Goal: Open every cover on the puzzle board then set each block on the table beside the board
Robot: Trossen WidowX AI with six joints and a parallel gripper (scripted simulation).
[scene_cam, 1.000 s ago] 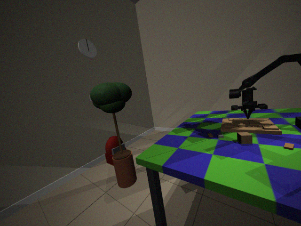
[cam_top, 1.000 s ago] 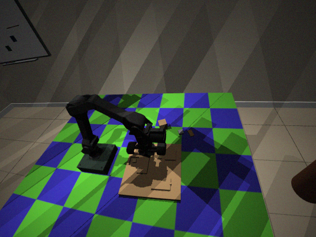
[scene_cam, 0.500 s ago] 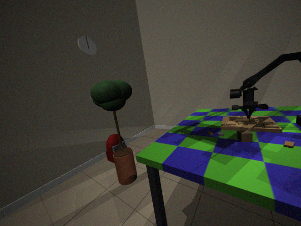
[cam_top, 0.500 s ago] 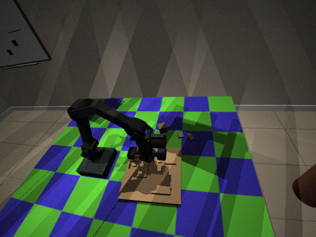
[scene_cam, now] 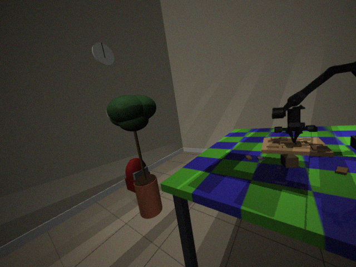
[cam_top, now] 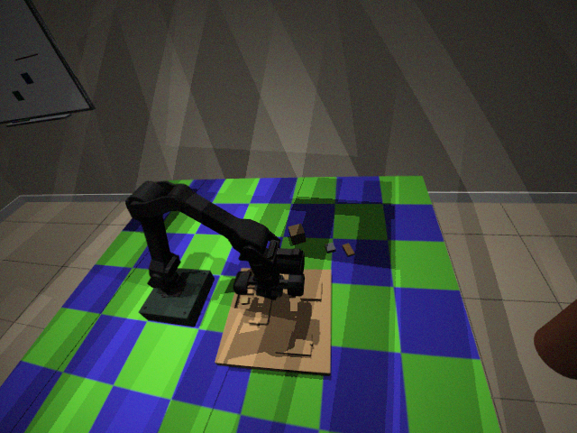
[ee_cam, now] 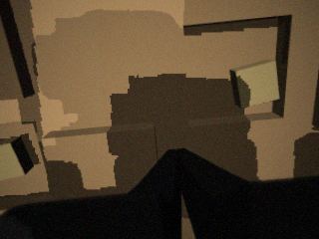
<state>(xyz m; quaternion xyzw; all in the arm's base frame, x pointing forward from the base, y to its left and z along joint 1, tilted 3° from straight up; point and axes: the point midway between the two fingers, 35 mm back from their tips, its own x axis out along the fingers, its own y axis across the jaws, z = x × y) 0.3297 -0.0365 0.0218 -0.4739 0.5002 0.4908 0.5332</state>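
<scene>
The wooden puzzle board (cam_top: 321,363) (scene_cam: 287,151) (ee_cam: 209,10) lies flat on the checkered table. My gripper (cam_top: 273,297) (scene_cam: 293,143) (ee_cam: 176,157) is shut and empty, pointing down with its tips low at the board; contact cannot be told. In the wrist view a pale-topped block (ee_cam: 259,84) stands in a square well right of and above the tips. Another pale-topped block (ee_cam: 7,160) shows in a recess at the left edge. A flat cover panel (ee_cam: 97,169) lies left of the tips, its right edge a thin seam beside them. Shadows hide much of the covers' positions.
Beyond the board lie a brown cube (cam_top: 297,234) (scene_cam: 290,161), a small grey piece (cam_top: 330,247) (scene_cam: 260,158) and an orange-brown piece (cam_top: 348,249) (scene_cam: 248,157). Another orange-brown piece (scene_cam: 341,170) lies at the right of the exterior view. The arm's base (cam_top: 174,300) stands beside the board.
</scene>
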